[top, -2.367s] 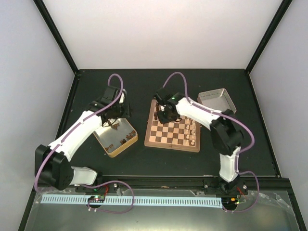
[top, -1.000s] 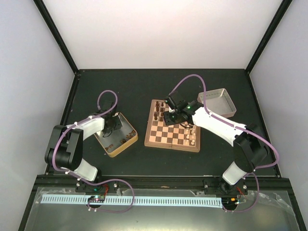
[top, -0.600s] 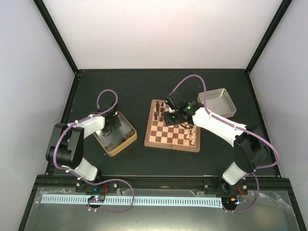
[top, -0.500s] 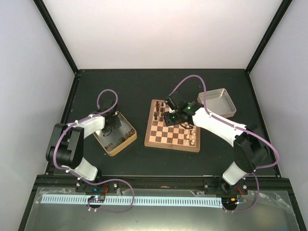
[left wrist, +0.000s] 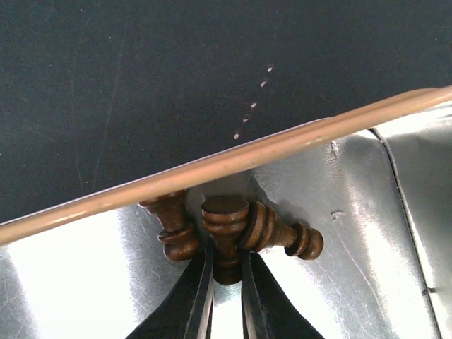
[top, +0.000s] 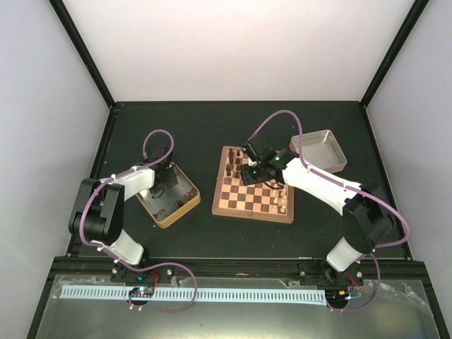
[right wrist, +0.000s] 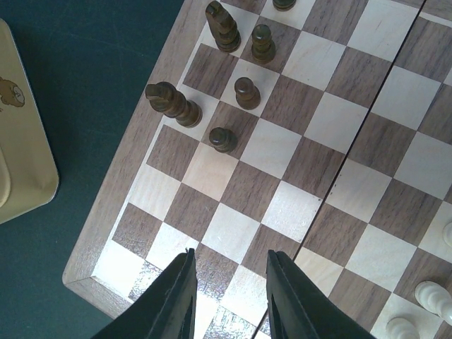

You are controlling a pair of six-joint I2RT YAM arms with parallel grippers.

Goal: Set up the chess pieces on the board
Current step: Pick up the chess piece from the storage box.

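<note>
Inside the gold tin (top: 185,208), my left gripper (top: 163,188) is shut on a dark brown chess piece (left wrist: 226,229), its fingers (left wrist: 200,300) pinching the stem just under the tin's rim (left wrist: 282,145). Two more dark pieces touch it: one on the left (left wrist: 171,226), and one on the right (left wrist: 282,229) lying on its side. My right gripper (right wrist: 229,296) hangs open over the board (top: 251,214), above bare squares near its left edge. Several dark pieces (right wrist: 223,139) stand on the board's far left squares.
A silver tin (top: 319,150) sits behind the board on the right. Pale cream pieces (right wrist: 431,296) stand along the board's right side. The gold tin's wall (right wrist: 18,155) lies left of the board, with dark mat between them.
My left gripper has shut on the piece in the gold tin, and the tin has slid slightly left. The right gripper has barely moved over the board.
</note>
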